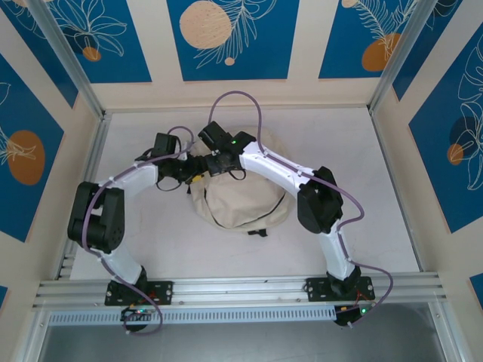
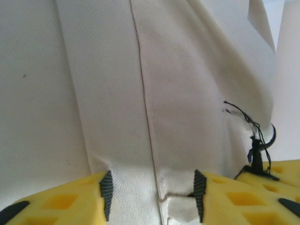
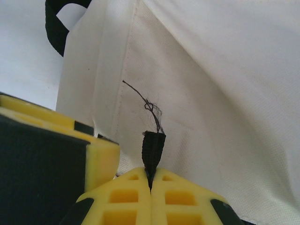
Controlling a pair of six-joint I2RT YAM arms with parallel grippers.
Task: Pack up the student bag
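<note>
I am pinching a black tab (image 3: 153,145) with my right hand (image 3: 151,182), its two yellow fingers pressing together on the webbing. A frayed black thread (image 3: 149,107) is curling up from the tab's end. Just beside it, my left hand (image 2: 152,194) is straddling a stitched seam of the student bag (image 2: 154,93). Its fingers (image 2: 61,204) are standing partly apart, with cream cloth filling the gap between the dark pads; whether they are gripping that cloth I cannot tell. The bag is lying in the middle of the white table (image 1: 355,166), its rounded side facing my bases, and both my arms are reaching over to its far left edge. A black strap loop (image 3: 55,26) is showing past the bag's corner. Blue panels (image 1: 226,38) with leaf prints are lining the walls beyond the table.
</note>
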